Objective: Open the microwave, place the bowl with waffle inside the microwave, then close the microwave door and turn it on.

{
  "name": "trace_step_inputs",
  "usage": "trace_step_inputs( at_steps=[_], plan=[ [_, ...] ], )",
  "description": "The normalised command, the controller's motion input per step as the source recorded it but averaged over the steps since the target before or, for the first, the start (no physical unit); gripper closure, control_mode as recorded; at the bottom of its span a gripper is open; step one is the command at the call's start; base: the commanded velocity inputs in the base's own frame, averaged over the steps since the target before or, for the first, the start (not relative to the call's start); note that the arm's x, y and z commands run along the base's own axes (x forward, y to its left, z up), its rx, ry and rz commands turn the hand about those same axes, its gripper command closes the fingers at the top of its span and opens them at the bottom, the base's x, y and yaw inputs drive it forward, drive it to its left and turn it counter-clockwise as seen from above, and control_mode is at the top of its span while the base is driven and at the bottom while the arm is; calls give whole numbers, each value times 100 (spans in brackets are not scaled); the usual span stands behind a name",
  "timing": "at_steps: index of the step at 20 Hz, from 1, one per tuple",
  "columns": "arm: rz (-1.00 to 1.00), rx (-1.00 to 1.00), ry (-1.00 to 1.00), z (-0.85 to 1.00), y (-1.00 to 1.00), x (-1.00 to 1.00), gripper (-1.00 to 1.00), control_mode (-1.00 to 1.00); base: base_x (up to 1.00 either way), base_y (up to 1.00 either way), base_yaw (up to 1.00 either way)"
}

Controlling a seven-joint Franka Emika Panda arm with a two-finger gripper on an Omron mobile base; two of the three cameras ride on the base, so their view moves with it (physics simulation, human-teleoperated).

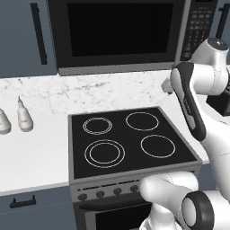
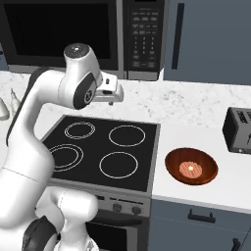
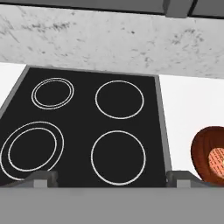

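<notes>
The microwave (image 1: 119, 33) hangs above the stove with its door (image 2: 59, 32) shut and its keypad (image 2: 143, 34) at the right. The reddish-brown bowl (image 2: 191, 166) sits on the white counter right of the stove, holding the orange-tan waffle (image 2: 190, 169). In the hand view the bowl (image 3: 205, 153) and the waffle (image 3: 216, 161) show at the right edge. My gripper (image 2: 113, 98) hovers above the stove's front half, below the microwave and well left of the bowl. Its fingertips (image 3: 43, 178) stand wide apart, so my gripper (image 3: 113, 179) is open with nothing between them.
The black four-ring stove (image 1: 130, 139) lies under the hand. A black toaster (image 2: 239, 130) stands on the counter behind and right of the bowl. Two pale shakers (image 1: 24, 117) stand on the left counter. Dark cabinet doors (image 2: 206, 39) flank the microwave.
</notes>
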Motion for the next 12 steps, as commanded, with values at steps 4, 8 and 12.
trace_step_inputs(
  at_steps=[4,8,12],
  plan=[
    [0,-1,-13,44,-31,0,-100,-100,0,0,0],
    [-1,0,-13,48,-7,0,-100,-100,0,0,0],
    [-2,0,-12,44,0,3,-100,-100,0,0,0]
  ],
)
